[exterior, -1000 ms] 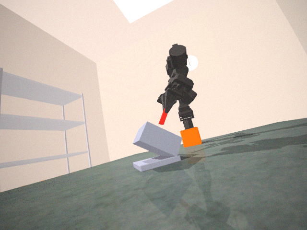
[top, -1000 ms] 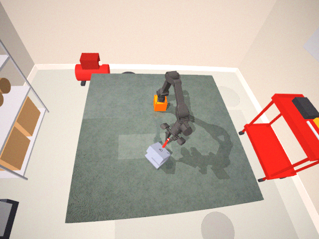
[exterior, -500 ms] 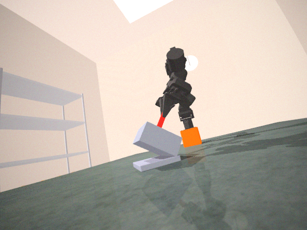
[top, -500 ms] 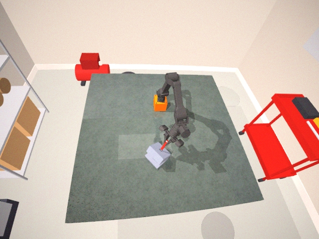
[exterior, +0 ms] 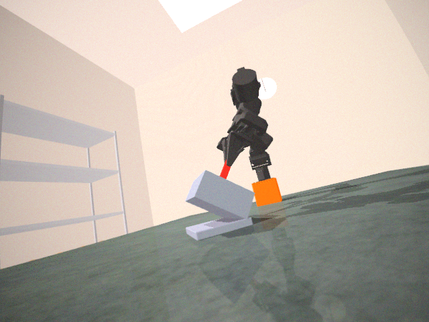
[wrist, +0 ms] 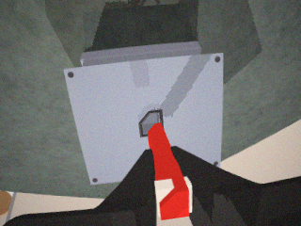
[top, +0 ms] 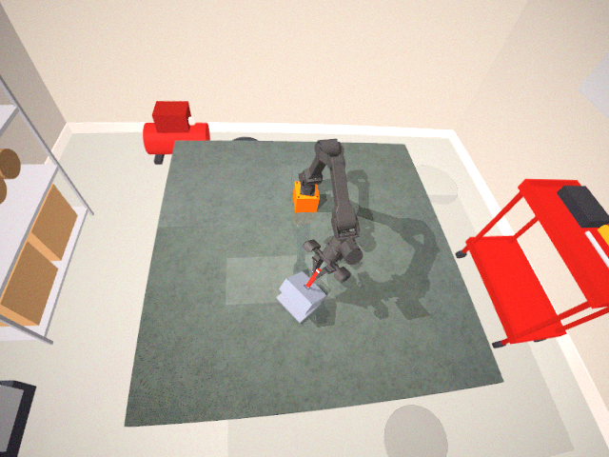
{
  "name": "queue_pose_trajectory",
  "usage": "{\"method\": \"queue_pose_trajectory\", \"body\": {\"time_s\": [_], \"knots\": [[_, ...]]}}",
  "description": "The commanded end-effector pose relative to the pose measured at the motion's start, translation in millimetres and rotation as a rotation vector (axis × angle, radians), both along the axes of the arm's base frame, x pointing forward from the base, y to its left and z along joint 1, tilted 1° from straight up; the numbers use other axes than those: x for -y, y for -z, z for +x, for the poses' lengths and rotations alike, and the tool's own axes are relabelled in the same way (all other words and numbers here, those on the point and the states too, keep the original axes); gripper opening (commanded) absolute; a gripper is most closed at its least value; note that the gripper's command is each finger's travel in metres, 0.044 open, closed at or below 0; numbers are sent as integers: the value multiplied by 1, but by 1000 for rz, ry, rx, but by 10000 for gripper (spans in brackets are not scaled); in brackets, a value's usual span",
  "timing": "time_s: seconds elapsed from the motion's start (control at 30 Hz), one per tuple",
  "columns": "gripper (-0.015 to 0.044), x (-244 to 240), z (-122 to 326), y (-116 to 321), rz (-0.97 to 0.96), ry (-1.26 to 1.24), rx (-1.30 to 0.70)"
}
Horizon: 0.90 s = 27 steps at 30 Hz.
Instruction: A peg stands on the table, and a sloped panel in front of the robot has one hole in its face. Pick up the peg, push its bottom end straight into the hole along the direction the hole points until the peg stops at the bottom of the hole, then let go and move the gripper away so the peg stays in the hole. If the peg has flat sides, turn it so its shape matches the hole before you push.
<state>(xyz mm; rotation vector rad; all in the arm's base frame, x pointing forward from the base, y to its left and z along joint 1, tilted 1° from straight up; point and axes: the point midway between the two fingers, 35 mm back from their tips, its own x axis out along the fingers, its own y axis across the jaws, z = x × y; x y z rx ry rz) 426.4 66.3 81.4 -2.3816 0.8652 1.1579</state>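
My gripper (top: 318,266) (exterior: 227,162) (wrist: 161,154) is shut on the red peg (top: 312,277) (exterior: 225,171) (wrist: 166,160), which has a white band near its upper end. The grey sloped panel (top: 297,301) (exterior: 221,194) (wrist: 110,141) stands below the gripper. Its hole (wrist: 150,124) has a dark rim, flat sides and a cut corner. In the wrist view the peg's bottom end overlaps the lower right part of the hole, and the rest of the opening shows beyond it. The peg is tilted. Whether its tip is inside the hole or just at its mouth, I cannot tell.
The panel block rests on a flat grey foot (exterior: 208,230) on the green mat (top: 211,354) (exterior: 155,270). The arm's orange base (top: 305,201) (exterior: 267,192) stands behind the panel. A red cart (top: 516,289) is at the right, and shelves (exterior: 58,173) are at the left.
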Motion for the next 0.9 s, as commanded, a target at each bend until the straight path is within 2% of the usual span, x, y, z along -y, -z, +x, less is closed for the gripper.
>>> {"method": "queue_pose_trajectory", "body": {"time_s": [0.0,0.87], "knots": [[0,0,0,-1,1,0,1],[0,1,-5,4,1,0,1]]}}
